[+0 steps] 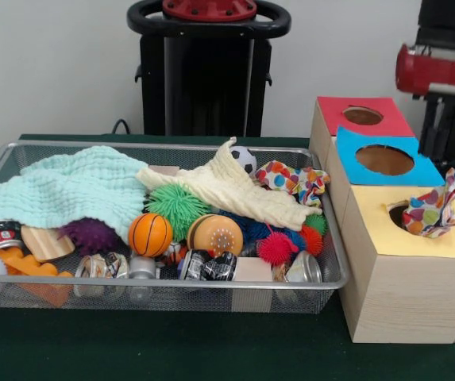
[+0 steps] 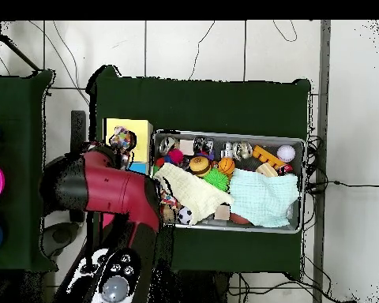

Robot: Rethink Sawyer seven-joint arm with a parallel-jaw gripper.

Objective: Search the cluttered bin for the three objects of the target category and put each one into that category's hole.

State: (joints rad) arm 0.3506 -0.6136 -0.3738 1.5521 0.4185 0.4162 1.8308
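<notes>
I see the spotted cloth [image 1: 433, 210] hanging half out of the yellow hole [image 1: 402, 214], but the arm hides the fingers, so I cannot tell their state

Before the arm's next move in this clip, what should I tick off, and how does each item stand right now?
1. Spotted cloth fully down the yellow hole: not ok, it bunches out of the opening.
2. Second spotted cloth reachable in the bin: ok, it lies on top at the box end.
3. Red hole and blue hole unblocked: ok.
4. Pincer state: cannot tell, neither view shows it.
</notes>
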